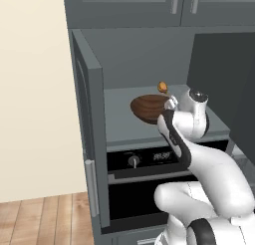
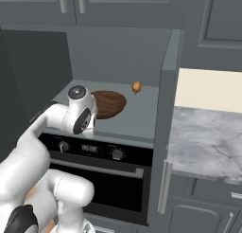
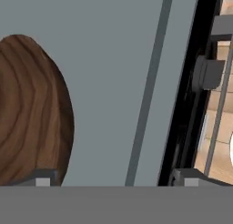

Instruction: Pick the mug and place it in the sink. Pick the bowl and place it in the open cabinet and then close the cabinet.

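Left base view: cabinet (image 1: 89,119) stands open, near door swung out at 9 o'clock of the shelf; grey interior shows.
Bowl: dark brown wooden bowl (image 1: 148,107) sits on the cabinet's grey shelf (image 1: 119,122), upright, partly behind the robot's wrist.
Small item: orange-brown object (image 1: 162,86) on the shelf at 1 o'clock of the bowl, apart from it.
Arm: white arm rises from 5 o'clock, wrist at the bowl's 3 o'clock side.
Oven: black oven front (image 1: 144,162) with a knob and display just below the shelf.
Right base view: bowl (image 2: 109,103) on the shelf at 3 o'clock of the wrist; orange-brown object (image 2: 136,87) at 1 o'clock of the bowl; marble counter (image 2: 208,142) at far 3 o'clock, beyond the cabinet door's edge.
Hand view: bowl (image 3: 32,114) at 9 o'clock, ringed grain clear; shelf surface beside it.
Fingers: gripper (image 3: 116,182) fingers spread wide, one tip (image 3: 42,178) in front of the bowl's edge, the other tip well apart at 5 o'clock; nothing pinched.
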Robot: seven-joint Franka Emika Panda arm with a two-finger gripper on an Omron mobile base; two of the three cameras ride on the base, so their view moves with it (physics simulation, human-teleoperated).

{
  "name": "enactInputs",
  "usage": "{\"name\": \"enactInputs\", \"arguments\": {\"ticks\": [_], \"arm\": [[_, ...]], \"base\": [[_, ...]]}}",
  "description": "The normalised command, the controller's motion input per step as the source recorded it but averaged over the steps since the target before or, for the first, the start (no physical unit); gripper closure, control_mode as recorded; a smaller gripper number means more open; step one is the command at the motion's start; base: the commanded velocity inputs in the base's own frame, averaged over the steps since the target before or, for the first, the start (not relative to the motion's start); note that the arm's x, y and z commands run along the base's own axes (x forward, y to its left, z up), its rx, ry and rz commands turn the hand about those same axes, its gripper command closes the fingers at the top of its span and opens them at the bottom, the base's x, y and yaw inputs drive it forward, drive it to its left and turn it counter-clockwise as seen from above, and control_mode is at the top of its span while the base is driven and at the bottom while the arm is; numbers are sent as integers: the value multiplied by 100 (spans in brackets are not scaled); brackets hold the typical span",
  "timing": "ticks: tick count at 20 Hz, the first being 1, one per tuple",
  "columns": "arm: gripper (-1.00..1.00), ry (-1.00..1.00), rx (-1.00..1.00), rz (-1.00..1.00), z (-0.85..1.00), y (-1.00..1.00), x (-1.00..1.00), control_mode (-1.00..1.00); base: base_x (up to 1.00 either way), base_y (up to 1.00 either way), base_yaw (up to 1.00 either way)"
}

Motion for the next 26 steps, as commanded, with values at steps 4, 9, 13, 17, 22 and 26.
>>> {"name": "enactInputs", "arguments": {"ticks": [4,9,13,17,22,26], "arm": [[-100,-11,0,0,22,-1,-42,-100],[-100,-7,0,0,6,-1,-36,-100],[-100,-4,0,0,0,0,-21,-100],[-100,-1,0,0,0,0,-13,-100],[-100,0,0,0,1,-1,-14,-100],[-100,-4,1,0,12,-9,-30,100]], "base": [[0,0,0],[0,0,0],[0,0,0],[0,0,0],[0,0,0],[-27,-5,0]]}}
